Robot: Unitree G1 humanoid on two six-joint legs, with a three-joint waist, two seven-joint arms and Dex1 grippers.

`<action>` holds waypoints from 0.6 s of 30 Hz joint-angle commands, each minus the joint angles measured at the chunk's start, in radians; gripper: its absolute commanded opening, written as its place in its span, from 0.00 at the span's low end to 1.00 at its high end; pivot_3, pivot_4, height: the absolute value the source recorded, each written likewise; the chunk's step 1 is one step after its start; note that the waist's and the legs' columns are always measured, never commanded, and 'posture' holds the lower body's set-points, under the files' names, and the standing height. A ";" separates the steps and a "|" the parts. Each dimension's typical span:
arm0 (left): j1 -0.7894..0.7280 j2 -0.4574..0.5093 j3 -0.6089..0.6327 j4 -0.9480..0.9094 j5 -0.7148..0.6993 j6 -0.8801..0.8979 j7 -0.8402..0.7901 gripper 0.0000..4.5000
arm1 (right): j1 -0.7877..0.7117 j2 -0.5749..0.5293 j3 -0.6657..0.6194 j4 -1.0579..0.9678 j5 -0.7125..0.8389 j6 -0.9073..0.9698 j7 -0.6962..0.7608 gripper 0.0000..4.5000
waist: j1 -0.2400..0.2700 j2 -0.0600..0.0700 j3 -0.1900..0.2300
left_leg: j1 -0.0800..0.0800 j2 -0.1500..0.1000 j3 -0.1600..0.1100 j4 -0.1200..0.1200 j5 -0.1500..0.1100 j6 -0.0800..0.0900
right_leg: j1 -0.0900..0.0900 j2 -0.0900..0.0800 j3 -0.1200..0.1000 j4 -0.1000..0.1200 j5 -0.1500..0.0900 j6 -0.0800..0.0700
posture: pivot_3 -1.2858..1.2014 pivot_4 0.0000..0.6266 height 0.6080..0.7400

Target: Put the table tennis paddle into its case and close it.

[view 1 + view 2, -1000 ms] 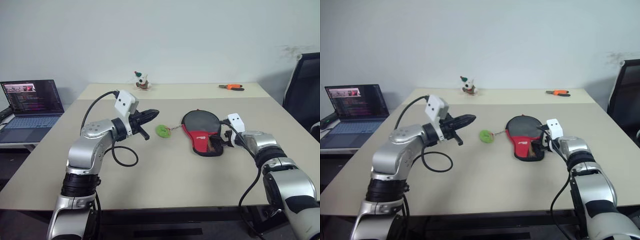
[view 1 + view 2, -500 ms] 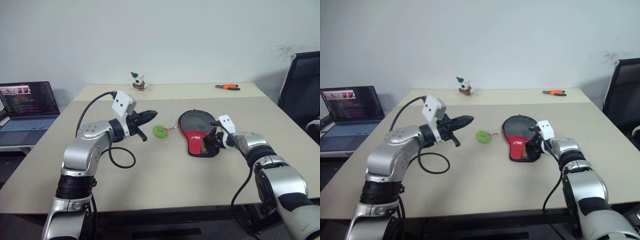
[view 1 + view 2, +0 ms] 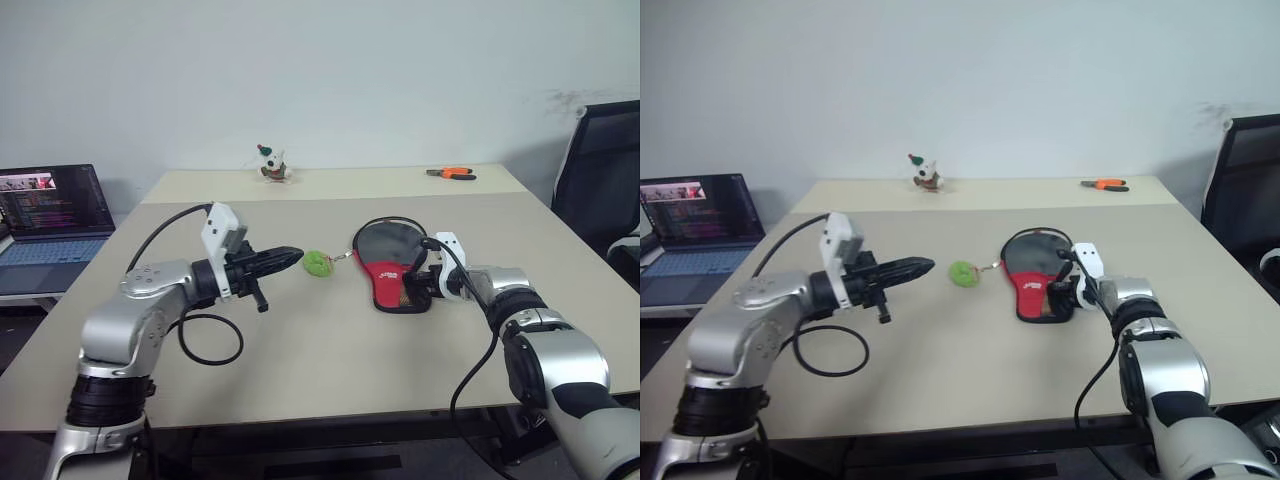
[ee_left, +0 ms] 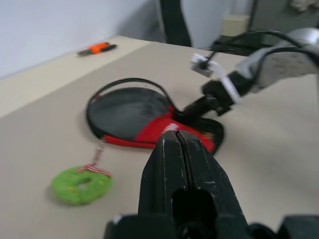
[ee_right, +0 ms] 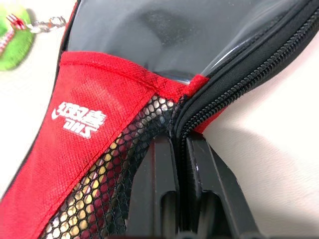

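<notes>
Right pincer (image 3: 418, 286) pinched on the zipper rim of the paddle-shaped black fabric case (image 3: 388, 262), right of centre on the beige desk (image 3: 320, 350).

Case lies flat, red logo section and mesh panel toward the pincer; a dark round face shows through the clear upper panel, though whether it is the paddle I cannot tell. Green ring-shaped charm (image 3: 319, 263) on a short chain lies just left of the case. Left pincer (image 3: 285, 259) hangs above the desk left of centre, fingers pressed together, empty, pointing toward the charm. Orange-handled pliers (image 3: 451, 173) lie at the far edge, upper right.

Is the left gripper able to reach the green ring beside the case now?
Probably yes. The left gripper, shut, hovers near the green ring with bare table between; the right gripper is at the case.
</notes>
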 commanded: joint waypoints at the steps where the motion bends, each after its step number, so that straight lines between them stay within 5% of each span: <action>1: 0.036 0.055 0.046 -0.068 -0.104 0.040 -0.086 0.00 | -0.040 0.044 -0.052 -0.012 0.060 0.076 0.028 0.01 | -0.002 0.000 0.000 | 0.000 0.000 0.000 0.000 0.000 0.000 | 0.000 0.000 0.001 0.000 0.000 0.000 | 0.52 0.24 1.00; 9: 0.114 0.110 0.044 -0.145 -0.184 0.070 -0.124 0.00 | 0.032 0.184 -0.023 -0.243 0.115 0.308 0.073 0.01 | -0.008 0.000 0.000 | 0.000 0.003 0.000 0.000 0.000 0.000 | -0.001 0.003 0.001 0.000 0.000 -0.001 | 0.52 0.24 1.00; 18: 0.272 0.171 0.072 -0.270 -0.243 0.094 -0.134 0.00 | 0.403 0.200 0.040 -0.952 0.210 0.729 -0.028 0.01 | 0.013 0.000 0.000 | -0.001 0.002 -0.001 -0.001 0.000 0.000 | -0.001 0.002 0.001 -0.002 0.000 -0.001 | 0.52 0.24 1.00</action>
